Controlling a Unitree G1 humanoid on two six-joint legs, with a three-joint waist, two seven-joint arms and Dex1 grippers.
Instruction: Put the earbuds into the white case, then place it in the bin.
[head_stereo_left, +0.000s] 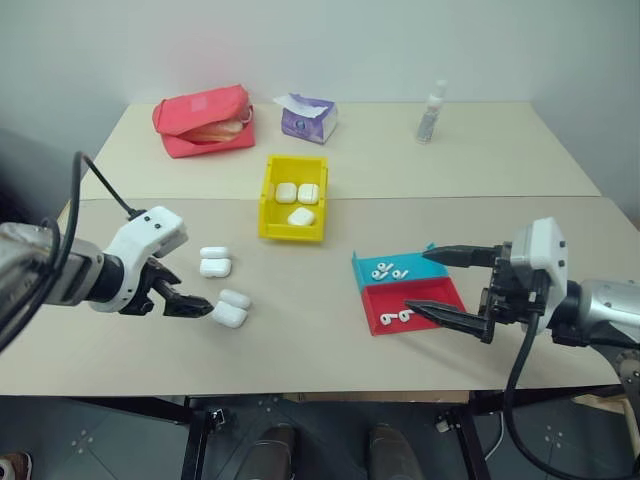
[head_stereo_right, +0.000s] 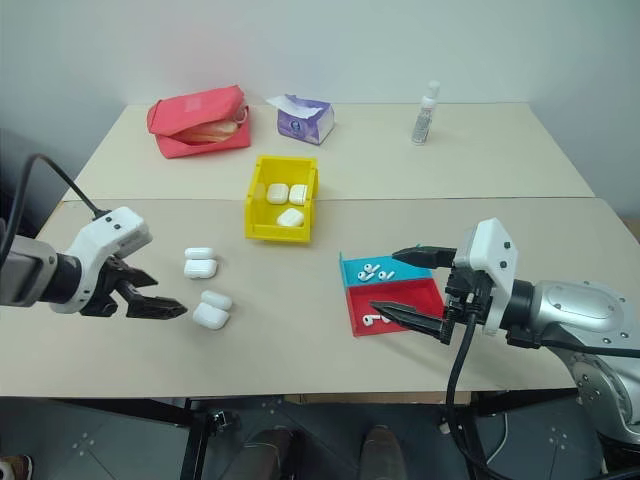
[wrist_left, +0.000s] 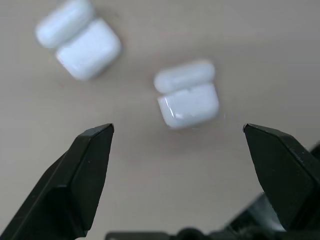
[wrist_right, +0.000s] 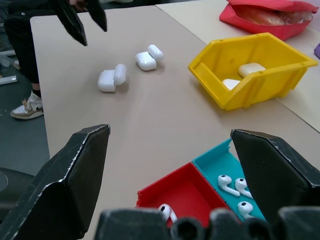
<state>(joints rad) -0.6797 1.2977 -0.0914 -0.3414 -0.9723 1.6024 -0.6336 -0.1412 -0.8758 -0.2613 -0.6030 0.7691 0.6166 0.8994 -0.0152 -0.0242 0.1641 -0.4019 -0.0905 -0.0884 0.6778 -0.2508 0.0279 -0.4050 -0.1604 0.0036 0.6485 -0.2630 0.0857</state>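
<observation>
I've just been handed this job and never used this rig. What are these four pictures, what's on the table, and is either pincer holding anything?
Two pictures come from the robot's head, looking down over its arms; the other two look along each wrist's pincer. The left pincer is open beside an open white case, and another open case lies further back. The right pincer is open over the red tray and teal tray, which hold the earbuds. The yellow bin holds three closed cases. Neither pincer holds anything. At the back are a red pouch, a tissue pack and a small bottle.
</observation>
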